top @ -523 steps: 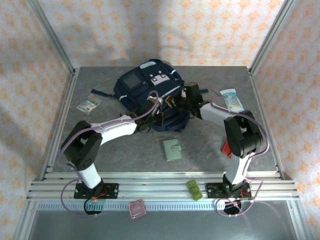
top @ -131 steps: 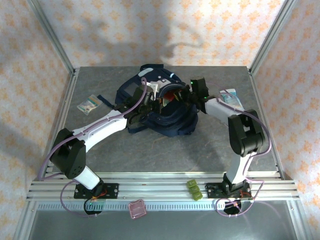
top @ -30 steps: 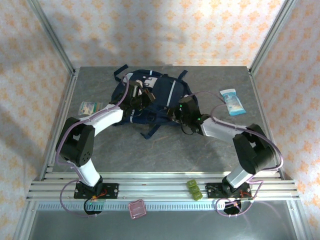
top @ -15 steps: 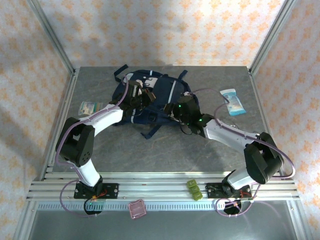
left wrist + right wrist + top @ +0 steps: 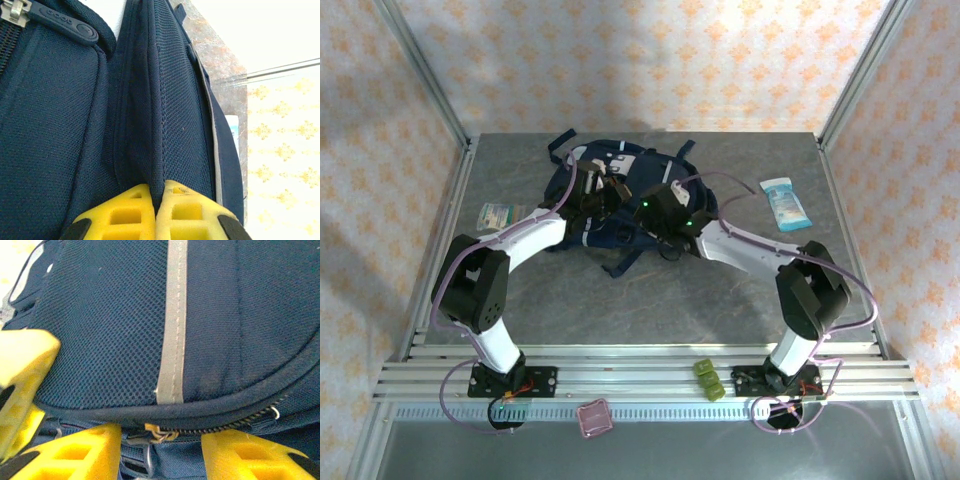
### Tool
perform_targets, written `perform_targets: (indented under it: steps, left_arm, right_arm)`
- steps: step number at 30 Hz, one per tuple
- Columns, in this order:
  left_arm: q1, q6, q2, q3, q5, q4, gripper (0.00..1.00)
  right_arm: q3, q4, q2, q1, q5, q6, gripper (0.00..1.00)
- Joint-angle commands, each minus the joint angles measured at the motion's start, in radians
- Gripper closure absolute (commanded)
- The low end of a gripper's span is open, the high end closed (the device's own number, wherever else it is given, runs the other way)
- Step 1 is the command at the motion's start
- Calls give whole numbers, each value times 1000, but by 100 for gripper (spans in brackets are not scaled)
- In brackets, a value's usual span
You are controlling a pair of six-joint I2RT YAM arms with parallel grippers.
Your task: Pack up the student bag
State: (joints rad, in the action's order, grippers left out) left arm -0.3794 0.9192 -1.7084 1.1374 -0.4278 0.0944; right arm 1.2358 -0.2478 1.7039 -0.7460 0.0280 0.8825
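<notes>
The student bag (image 5: 620, 178), navy with a grey stripe, lies at the back middle of the table. My left gripper (image 5: 604, 190) rests on the bag's left part. In the left wrist view this gripper (image 5: 157, 202) is shut on a fold of the bag's navy mesh fabric (image 5: 170, 100). My right gripper (image 5: 656, 208) is over the bag's near right side. In the right wrist view it (image 5: 160, 452) stands open, its yellow fingers (image 5: 82, 452) apart on either side of a brass zipper slider (image 5: 157, 432) on the bag (image 5: 115, 325), not gripping it.
A blue-and-white tissue pack (image 5: 785, 203) lies on the table to the right of the bag. A small clear packet (image 5: 498, 213) lies at the left. A green item (image 5: 708, 380) and a pink case (image 5: 592, 418) sit on the front rail. Metal posts frame the table.
My right arm has swung left over the bag toward its middle, and its jaws have opened. The left gripper and the bag have stayed put.
</notes>
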Motion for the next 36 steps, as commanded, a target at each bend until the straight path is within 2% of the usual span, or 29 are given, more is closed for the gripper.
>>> perform_targets:
  steps: [1, 2, 3, 7, 10, 14, 22, 23, 26, 28, 30, 36]
  left_arm:
    - [-18, 11, 80, 17, -86, 169, 100]
    - [-18, 11, 80, 15, -86, 169, 100]
    - [-18, 10, 80, 14, -86, 169, 100]
    - [-16, 6, 79, 13, -84, 166, 100]
    - [-16, 5, 75, 14, -84, 169, 100]
    - [-16, -1, 70, 16, -80, 164, 100]
    - [-7, -18, 73, -2, -76, 151, 100]
    - [-6, -19, 73, -4, -78, 150, 100]
    - [-7, -23, 73, -4, -83, 146, 100]
    - [-6, -25, 72, -5, -84, 143, 100]
    - [-7, -25, 71, -8, -85, 145, 100]
    - [-7, -22, 72, -8, -88, 147, 100]
  right_arm:
    - [53, -82, 29, 4, 124, 54, 64]
    - [67, -93, 37, 5, 131, 57, 75]
    - [78, -104, 40, 5, 134, 57, 80]
    - [77, -131, 36, 5, 136, 50, 85]
    - [59, -148, 27, 5, 138, 44, 94]
    - [35, -150, -3, 5, 115, 15, 100]
    - [11, -223, -82, 23, -36, -143, 100]
    - [8, -248, -89, 25, -39, -154, 99]
    - [0, -302, -113, 27, 1, -150, 72]
    - [-21, -290, -148, 27, 20, -138, 61]
    - [-39, -263, -180, 27, 31, -129, 56]
    - [-11, -224, -168, 24, -4, -146, 56]
